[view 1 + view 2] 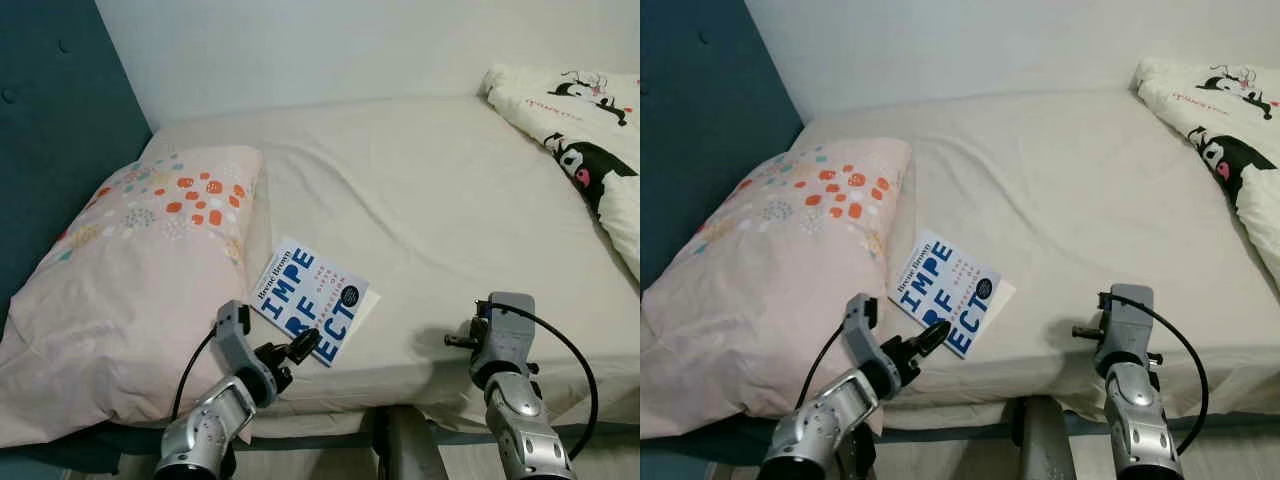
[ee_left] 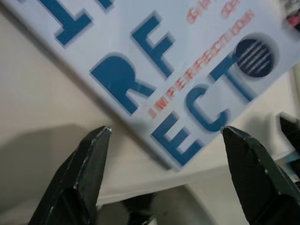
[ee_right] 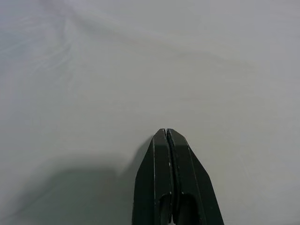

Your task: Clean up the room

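White-and-blue book (image 1: 313,297) lying flat on beige bed (image 1: 450,230), beside pink pillow (image 1: 130,280). Left hand (image 2: 164,154) fingers spread at the book's near corner. Right hand (image 3: 167,136) pressed together above bare sheet.

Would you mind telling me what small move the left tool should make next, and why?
Probably ease the left tool forward and close on the book. Its fingers are open and apart at the book's near corner on the bed, not yet gripping it.
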